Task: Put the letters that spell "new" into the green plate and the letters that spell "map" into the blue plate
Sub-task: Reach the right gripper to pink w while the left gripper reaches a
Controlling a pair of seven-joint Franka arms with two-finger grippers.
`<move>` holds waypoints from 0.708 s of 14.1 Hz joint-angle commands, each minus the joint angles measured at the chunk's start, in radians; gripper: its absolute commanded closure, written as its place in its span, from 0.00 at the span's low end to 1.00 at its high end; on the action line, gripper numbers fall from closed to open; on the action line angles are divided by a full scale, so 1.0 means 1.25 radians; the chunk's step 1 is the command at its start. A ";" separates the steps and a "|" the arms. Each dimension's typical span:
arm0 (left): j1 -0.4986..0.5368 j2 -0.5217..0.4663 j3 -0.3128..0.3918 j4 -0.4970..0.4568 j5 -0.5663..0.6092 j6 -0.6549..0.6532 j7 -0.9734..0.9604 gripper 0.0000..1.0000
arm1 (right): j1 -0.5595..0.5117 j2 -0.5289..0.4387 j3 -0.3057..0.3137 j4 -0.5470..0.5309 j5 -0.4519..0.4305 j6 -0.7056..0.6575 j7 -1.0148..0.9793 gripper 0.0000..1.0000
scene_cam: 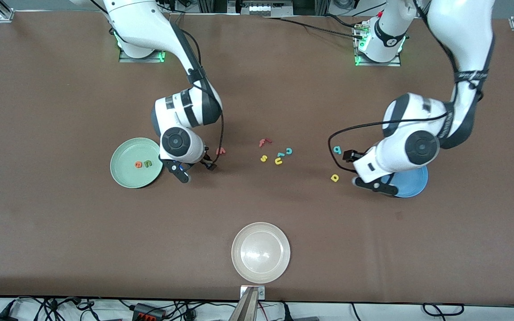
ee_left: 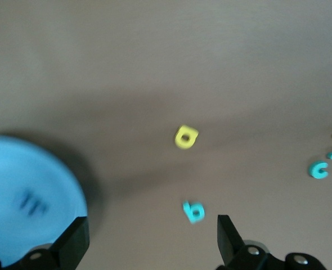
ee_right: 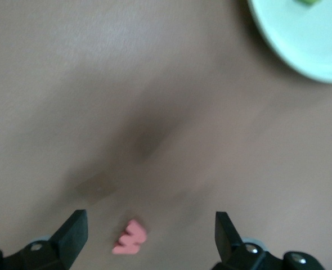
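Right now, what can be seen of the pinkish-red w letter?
The pinkish-red w is a tiny flat letter, foam by its look, lying face up on the bare brown table. It sits outside the green plate, beside it toward the left arm's end. Nothing touches it. The right gripper hangs close over the table by it, open; in the right wrist view the letter shows between the two fingers, ungrasped.
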 commanded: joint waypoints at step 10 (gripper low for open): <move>-0.053 0.079 0.002 -0.147 0.161 0.365 0.169 0.04 | 0.117 -0.018 -0.031 -0.106 0.004 0.186 0.394 0.00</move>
